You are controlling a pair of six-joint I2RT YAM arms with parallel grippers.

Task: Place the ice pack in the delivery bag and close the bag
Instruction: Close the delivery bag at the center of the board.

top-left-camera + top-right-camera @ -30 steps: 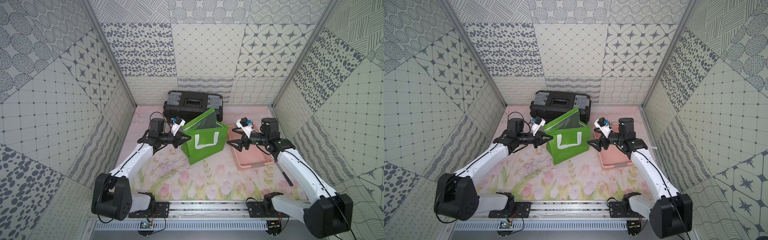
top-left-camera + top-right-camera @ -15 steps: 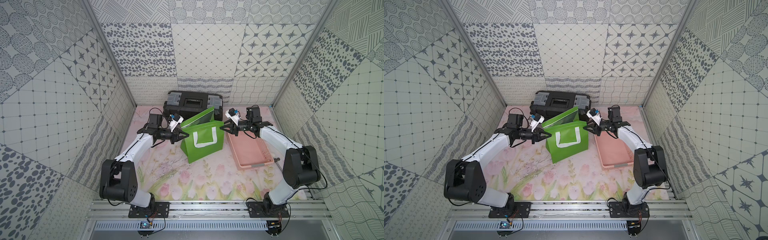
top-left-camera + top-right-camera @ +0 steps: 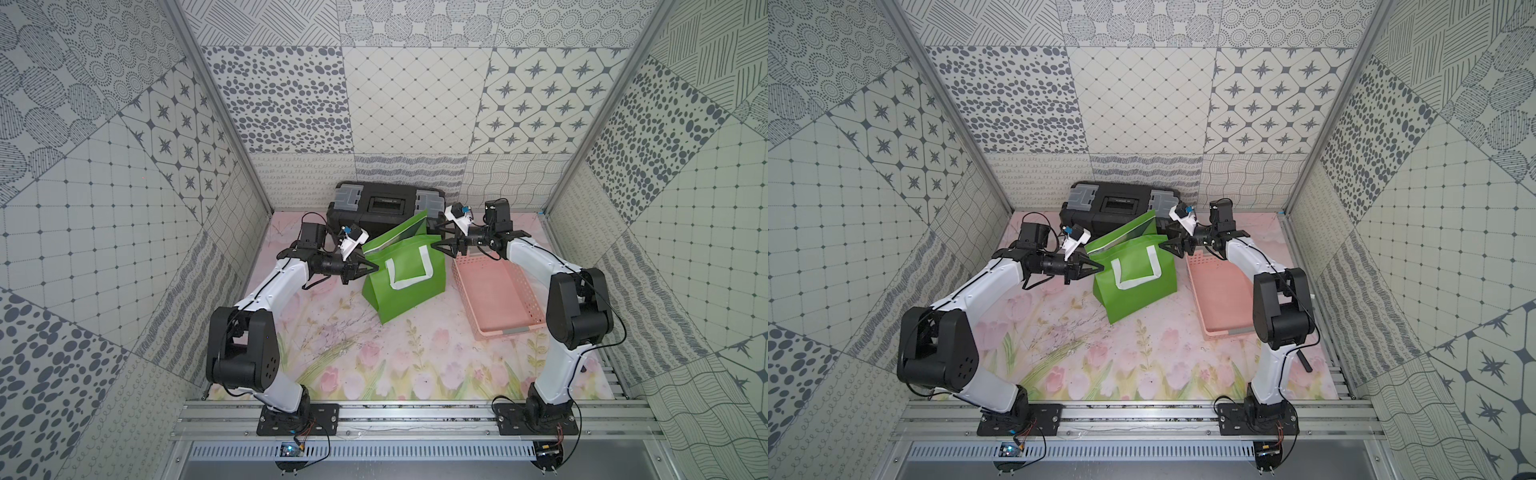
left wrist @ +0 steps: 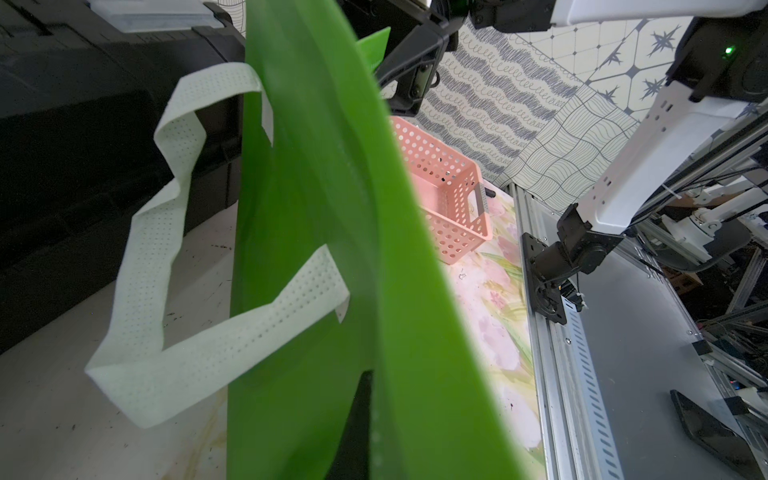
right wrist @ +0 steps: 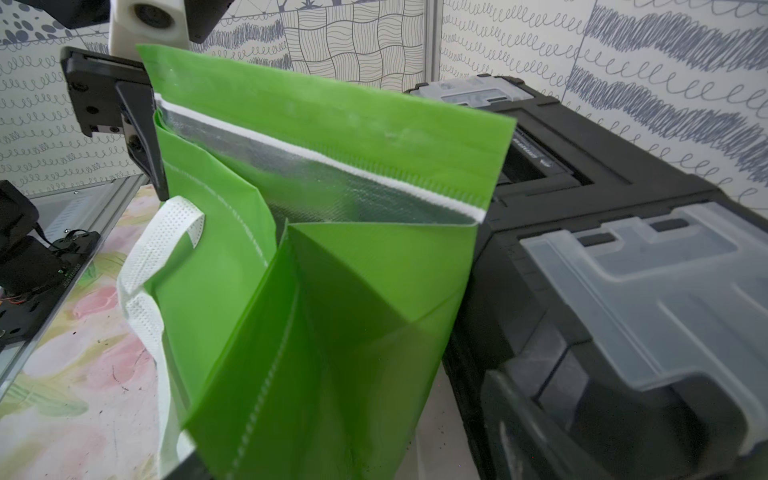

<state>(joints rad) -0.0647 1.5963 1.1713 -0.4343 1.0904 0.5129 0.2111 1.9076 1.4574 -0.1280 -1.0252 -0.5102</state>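
Left gripper (image 3: 368, 268) clamped on one rim corner of the bright green fabric delivery bag (image 3: 409, 297), upright beside the pink perforated plastic basket (image 3: 498, 299). Right gripper (image 3: 440, 237) gaping at the opposite corner. Ice pack not visible. Probably best: pinch the rim only, spread gently, avoid tipping.

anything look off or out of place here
The bag sits askew and leaning, mouth barely open, one top corner pinched by the left gripper. The basket beside it looks empty, and no ice pack shows in any view.
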